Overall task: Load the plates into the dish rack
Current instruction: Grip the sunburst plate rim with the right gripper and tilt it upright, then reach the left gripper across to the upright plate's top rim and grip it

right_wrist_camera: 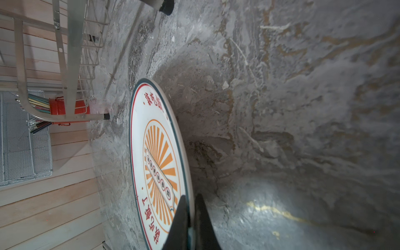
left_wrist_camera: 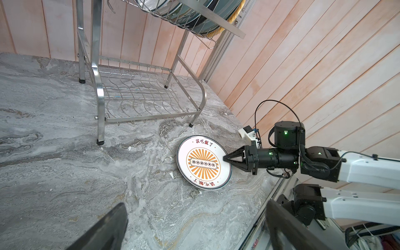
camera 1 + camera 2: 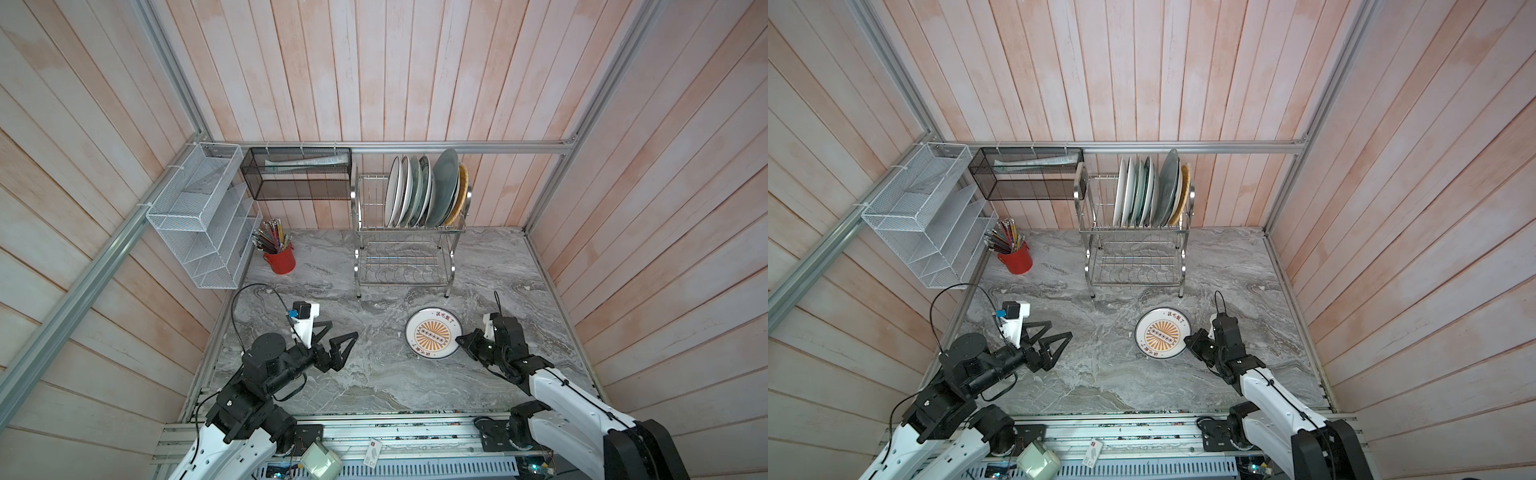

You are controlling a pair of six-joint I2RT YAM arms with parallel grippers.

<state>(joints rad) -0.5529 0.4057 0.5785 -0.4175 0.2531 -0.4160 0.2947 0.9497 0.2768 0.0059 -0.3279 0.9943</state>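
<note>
I am pinching, with my right pincer [image 3: 460,340], the rim of the round white orange-sunburst plate [image 3: 433,333] tilted up off the grey marbled desk [image 3: 332,374] before the two-tier steel wire dish rack [image 3: 409,228], evidently to stand it edgewise between prongs; my left pincer [image 3: 343,329] is hanging spread, well clear.

One orange-sunburst plate [image 3: 433,333] was held tilted in the right gripper; about seven plates [image 3: 444,187] stood in the single dish rack [image 2: 100,104], too overlapped for a sure count. There were a left gripper [image 3: 344,328] and a right gripper [image 3: 460,340], one red cup [image 3: 281,259], one white organiser [image 3: 199,216] and one black basket [image 3: 297,178].
</note>
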